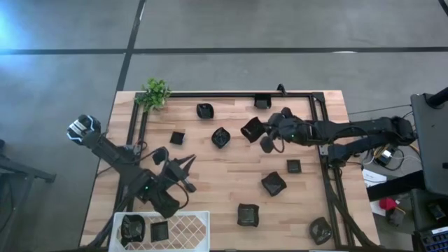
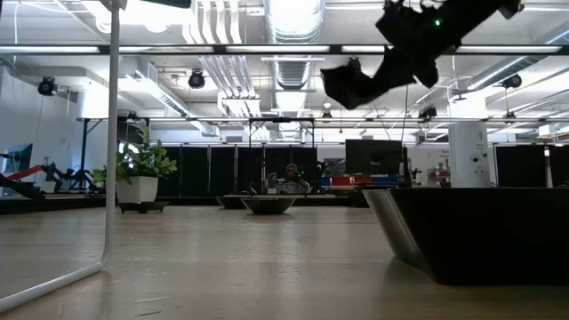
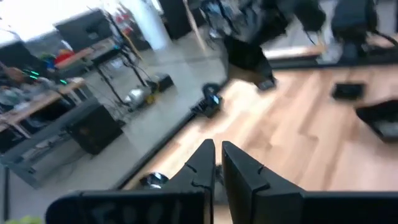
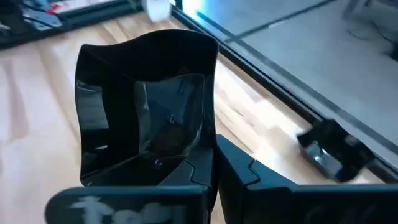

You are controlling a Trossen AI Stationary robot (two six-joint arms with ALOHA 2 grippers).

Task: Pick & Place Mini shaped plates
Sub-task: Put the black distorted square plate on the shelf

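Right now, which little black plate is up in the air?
The plate pinched in the right gripper, near the table's far middle. It hangs tilted above the wood; every other plate lies on the table or in the white tray.

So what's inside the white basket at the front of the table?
Two mini shaped plates: a roundish one and a squarer one, side by side in the white basket's left part. The left arm overhangs its back edge, so anything beneath there is hidden.
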